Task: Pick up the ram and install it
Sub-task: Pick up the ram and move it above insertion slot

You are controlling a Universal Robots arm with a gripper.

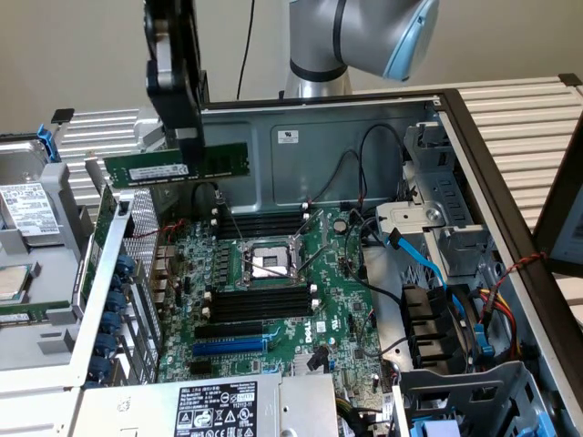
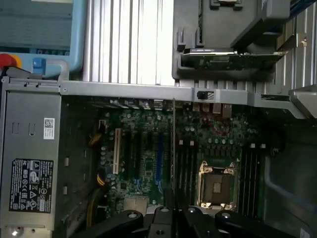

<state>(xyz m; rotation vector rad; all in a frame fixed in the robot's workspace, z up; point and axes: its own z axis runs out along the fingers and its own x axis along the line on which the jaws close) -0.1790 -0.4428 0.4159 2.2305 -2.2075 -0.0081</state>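
Ram [image 1: 226,160] hangs in the air in your gripper [image 1: 189,159], whose fingers are closed narrowly on the green stick a little off its middle, toward the end on the exterior view's right. You hold the stick on edge with its long side level and its white label facing the exterior camera.

Take the processor socket [image 1: 264,261] as your mark. The ram is raised above it and off toward the exterior view's left, clear of the motherboard [image 1: 337,309] and touching nothing but the fingers. One bank of long black memory slots [image 1: 260,223] lies just on the far side of the socket, and a second bank [image 1: 260,302] lies just on its near side; the ram is seated in neither. The blue expansion slot [image 1: 228,346] lies beyond that second bank from the socket.

In your wrist view the ram shows edge-on as a thin line, running alongside the slots that flank the socket.
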